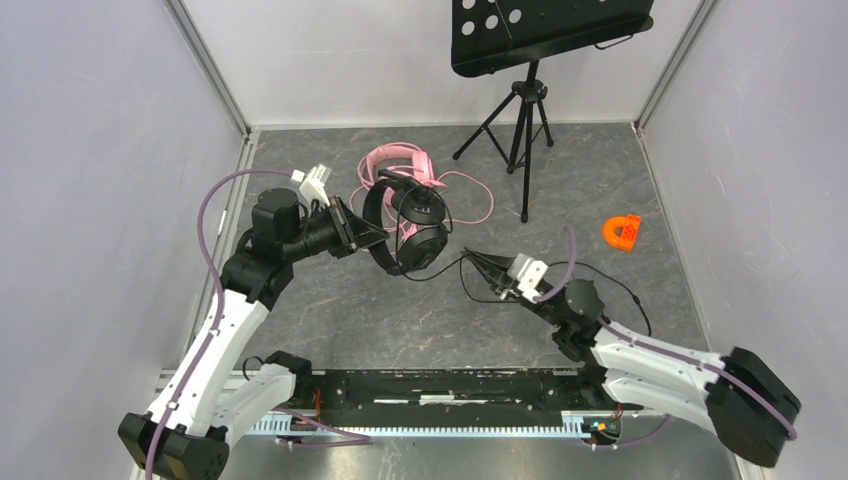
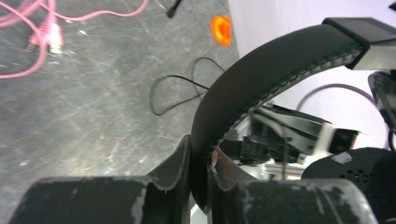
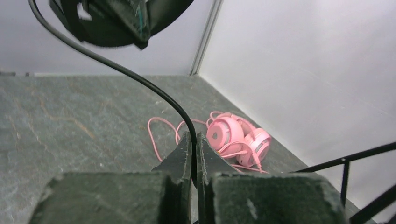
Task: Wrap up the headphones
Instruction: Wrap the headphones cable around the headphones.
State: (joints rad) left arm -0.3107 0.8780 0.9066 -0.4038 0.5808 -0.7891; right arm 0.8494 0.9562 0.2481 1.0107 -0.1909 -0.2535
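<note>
Jaws of the left gripper (image 2: 198, 150) are clenched on the padded, stitched headband of the black headset (image 1: 408, 228), and we see it held up off the grey table (image 1: 330, 310), earcups hanging toward the middle of the workspace. Just to its right, the right gripper (image 3: 193, 140) is pinched tight on the black cable (image 3: 135, 77), which arcs up from the fingertips to the headset; the rest of that cable trails in a loop on the table near the right arm. Behind the black headset lies the pink headset (image 1: 395, 165) on the table, its pink cable (image 1: 482, 203) looped loosely beside it. An orange plastic piece (image 1: 622, 232) sits well apart to the right, near a music stand (image 1: 526, 112). Any lettering on the headsets is too small for us to read.
</note>
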